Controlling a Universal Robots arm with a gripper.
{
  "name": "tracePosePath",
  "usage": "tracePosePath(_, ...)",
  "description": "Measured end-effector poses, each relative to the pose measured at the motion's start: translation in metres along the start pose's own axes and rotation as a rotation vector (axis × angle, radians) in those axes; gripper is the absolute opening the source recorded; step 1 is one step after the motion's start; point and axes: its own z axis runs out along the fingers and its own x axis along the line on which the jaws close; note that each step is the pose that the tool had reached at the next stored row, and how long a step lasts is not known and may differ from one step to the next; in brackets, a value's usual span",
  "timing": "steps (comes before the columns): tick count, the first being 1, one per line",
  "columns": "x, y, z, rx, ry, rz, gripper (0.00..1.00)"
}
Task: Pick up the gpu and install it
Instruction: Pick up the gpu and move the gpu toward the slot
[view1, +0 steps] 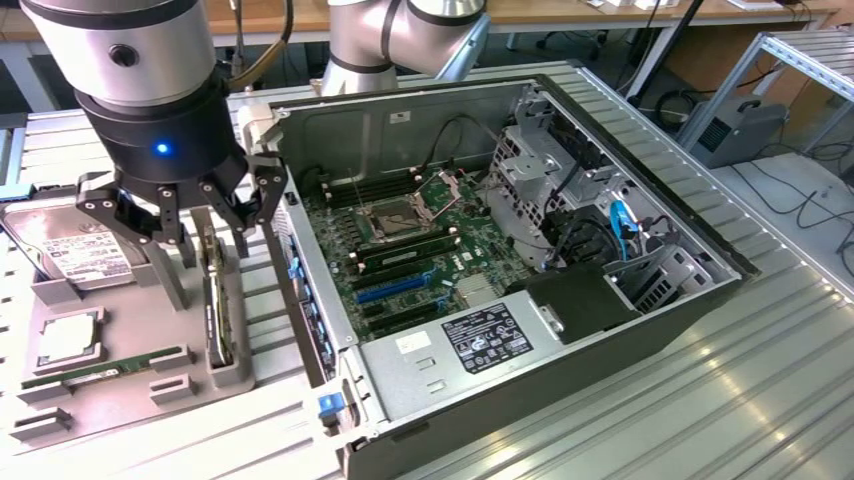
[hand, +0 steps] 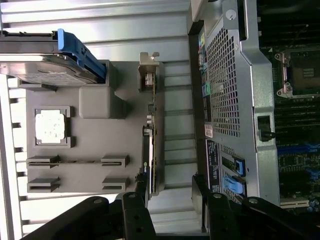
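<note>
Exterior view, from its left to its right. On the bench (view1: 747, 400) a grey holder tray (view1: 134, 400) carries a hard drive (view1: 74, 255), a processor chip (view1: 67, 340) and a memory stick (view1: 100, 370). At the tray's right edge the gpu (view1: 214, 300) stands on its long edge in its slot, just beside the open computer case (view1: 641, 330). The tool (view1: 187, 225) hovers directly over the card with its jaws spread wide and nothing between them gripped. In the wrist view the gpu (hand: 152, 135) runs lengthwise toward the tool (hand: 172, 215). The motherboard (view1: 414, 250) lies exposed. Judged progress: early, since pick-up and installation both remain.
</note>
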Motion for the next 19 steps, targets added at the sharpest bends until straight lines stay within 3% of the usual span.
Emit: tracePosePath(19,0.0002,-0.0004,0.0086,0.0001,0.0001,0.0,0.48)
